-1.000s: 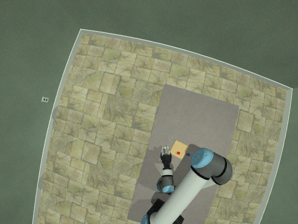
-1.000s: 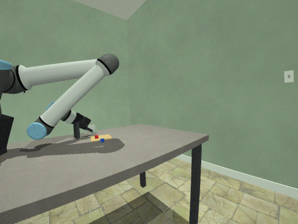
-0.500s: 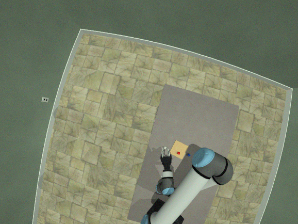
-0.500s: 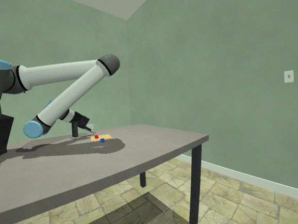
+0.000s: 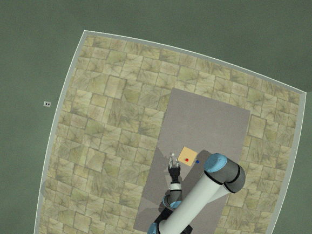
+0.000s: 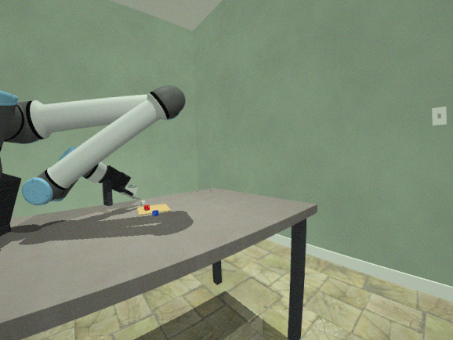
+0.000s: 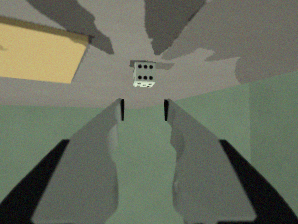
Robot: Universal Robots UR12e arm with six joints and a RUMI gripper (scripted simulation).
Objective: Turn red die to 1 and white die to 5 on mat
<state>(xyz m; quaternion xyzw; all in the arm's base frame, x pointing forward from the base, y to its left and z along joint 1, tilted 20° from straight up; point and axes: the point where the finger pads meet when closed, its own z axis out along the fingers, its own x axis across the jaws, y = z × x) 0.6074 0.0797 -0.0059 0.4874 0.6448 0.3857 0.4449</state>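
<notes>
Hand (image 5: 174, 158) (image 6: 138, 197) (image 7: 144, 100), open, near white die (image 5: 173, 154) (image 6: 143, 202) (image 7: 145, 73)

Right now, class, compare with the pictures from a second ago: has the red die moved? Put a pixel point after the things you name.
No, the red die (image 5: 187, 160) (image 6: 146, 207) shows no visible shift; in the top view it sits at the same spot on the mat (image 5: 188, 152) (image 6: 161, 207) (image 7: 40, 55).
</notes>
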